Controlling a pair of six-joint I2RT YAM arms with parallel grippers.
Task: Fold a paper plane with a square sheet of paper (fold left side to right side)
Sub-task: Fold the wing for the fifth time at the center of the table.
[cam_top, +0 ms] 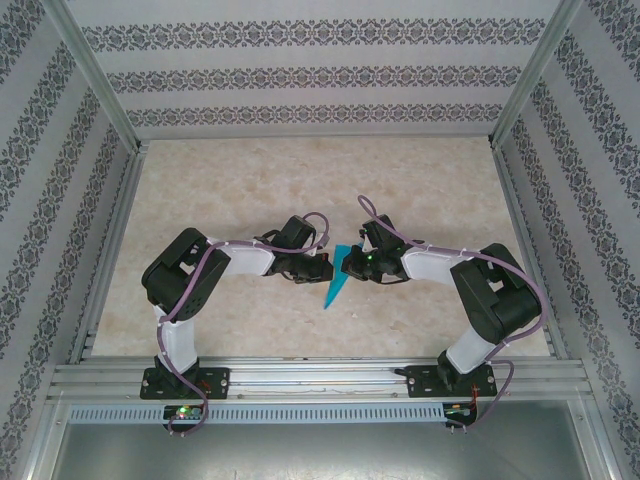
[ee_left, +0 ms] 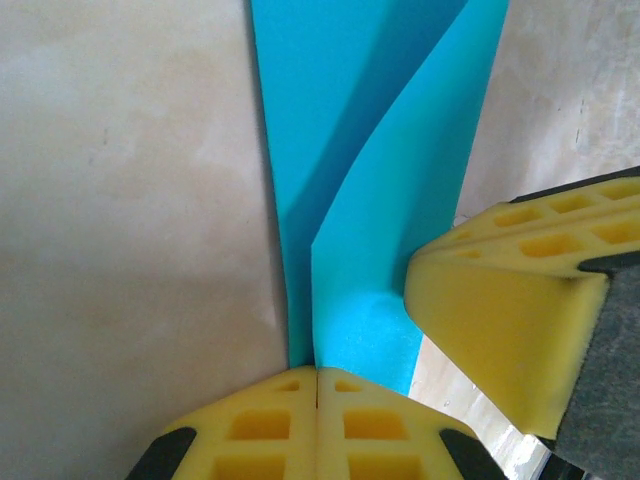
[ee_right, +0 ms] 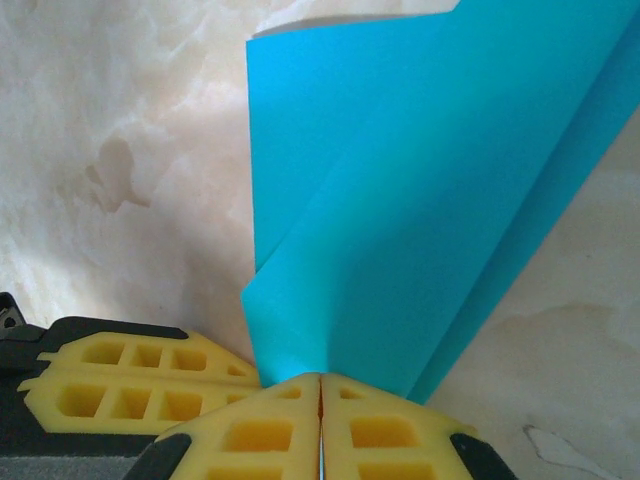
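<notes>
A teal paper plane [cam_top: 337,280], creased into a narrow dart, is seen at the middle of the desk [cam_top: 250,180], between the arms. It is pinched by the left end effector [ee_left: 317,372] and the right end effector [ee_right: 320,378], both closed tight.

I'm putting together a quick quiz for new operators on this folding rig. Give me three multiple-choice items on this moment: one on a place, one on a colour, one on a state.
1. Where is the teal paper in the top view?
A. between the left end effector and the right end effector
B. in the far left corner
C. on the rail by the arm bases

2. What colour are the finger pads?
A. red
B. yellow
C. white

3. How is the left end effector?
A. wide open above the paper
B. shut on nothing
C. shut on the paper

Key: 1 A, the blue dart sits where the arms' tips meet; 2 B, both wrist views show yellow foam; 3 C, its pads meet with the sheet pinched between them.
</notes>
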